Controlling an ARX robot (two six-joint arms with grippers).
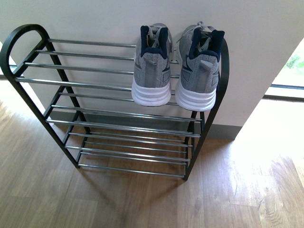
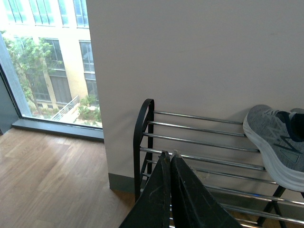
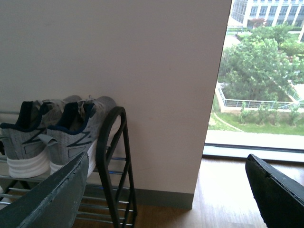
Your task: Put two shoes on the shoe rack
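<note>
Two grey knit shoes with white soles stand side by side, heels outward, on the top tier of the shoe rack [image 1: 28, 35]: one shoe [image 1: 152, 66] near the middle, the other shoe [image 1: 200, 69] by the rack's right arch. Neither arm shows in the front view. In the left wrist view my left gripper [image 2: 170, 155] is shut with nothing between its fingers, off the rack's [image 2: 144, 118] left end; one shoe [image 2: 275, 142] shows on the rods. In the right wrist view my right gripper [image 3: 166, 190] stands wide open and empty beside the rack's arch [image 3: 111, 137], with both shoes [image 3: 52, 137] beyond it.
The rack stands against a pale wall [image 1: 142, 19] on a wooden floor [image 1: 142, 204]. Its lower tiers carry nothing. A floor-length window [image 3: 261, 71] lies to the right of the wall, another window [image 2: 42, 61] to the left.
</note>
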